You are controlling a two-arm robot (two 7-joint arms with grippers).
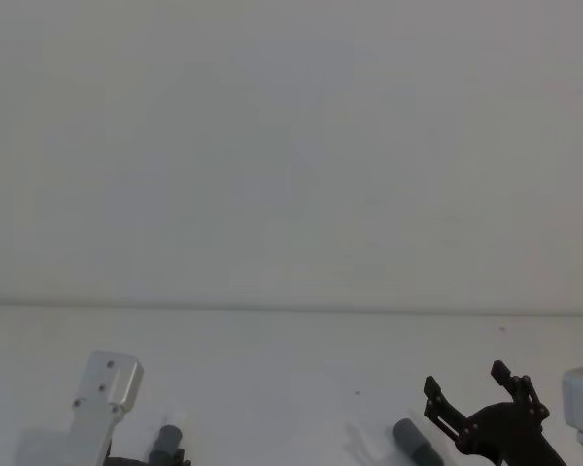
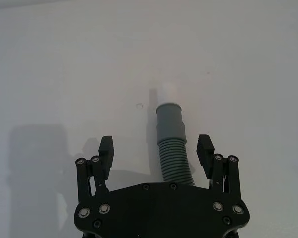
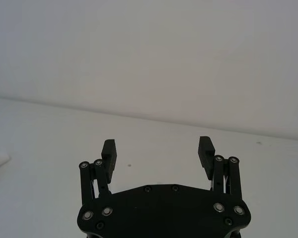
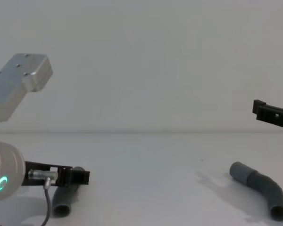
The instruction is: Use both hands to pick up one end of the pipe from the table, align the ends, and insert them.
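Left end effector (image 2: 156, 147) spreads wide astride the white-tipped pipe piece (image 2: 170, 130), not clamped; right end effector (image 3: 158, 148) wide open, empty; socket piece (image 4: 258, 184) lies below it on the counter (image 4: 146, 174).

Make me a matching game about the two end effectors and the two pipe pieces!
Things:
1. left end effector
2. right end effector
3. white-tipped pipe piece
4. other pipe piece

Where or how:
A. lying on the table, on the robot's right side, nothing around it
B. open, raised, holding nothing
C. open, low, straddling a pipe piece
D. inside an open end effector, not squeezed

Pairs: 1-C, 2-B, 3-D, 4-A.
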